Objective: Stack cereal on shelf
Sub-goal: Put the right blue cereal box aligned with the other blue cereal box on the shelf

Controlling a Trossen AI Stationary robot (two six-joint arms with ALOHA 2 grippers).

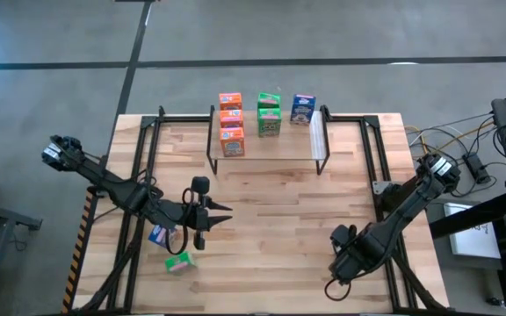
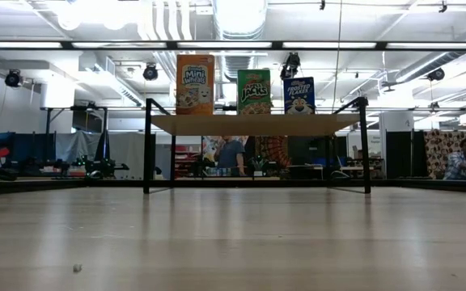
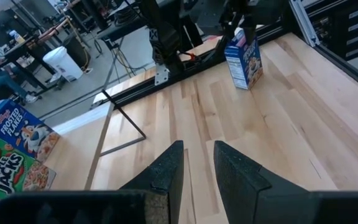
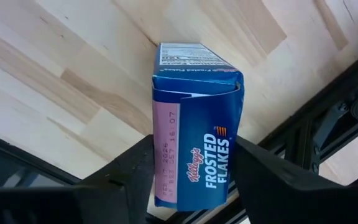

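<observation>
1. The right gripper [image 4: 194,147] has its two dark fingers [image 4: 135,168] on opposite sides of one blue Frosted Flakes box [image 4: 197,93], closing to grasp it.
2. This box stands upright on the wooden table [image 1: 279,228], near the front right corner, under the right arm.
3. The left gripper [image 3: 197,152] is empty. Its fingers [image 3: 166,171] are slightly parted with nothing between them, above the table's left side and pointing toward the middle.
4. Two boxes lie on the table just beside the left arm: one loose blue box [image 1: 158,234] and one loose green box [image 1: 179,262], nearer the front edge.
5. The shelf [image 1: 279,151] stands at the far middle of the table and carries six boxes.
6. On the shelf are three orange boxes [image 1: 231,119] in a row at its left, two green boxes [image 1: 269,114] in the middle and one shelf blue box [image 1: 303,108] at the right.
7. In total there are three orange boxes, three green and three blue.
8. From table height, the shelf shows one orange, one green and one blue front side by side.
</observation>
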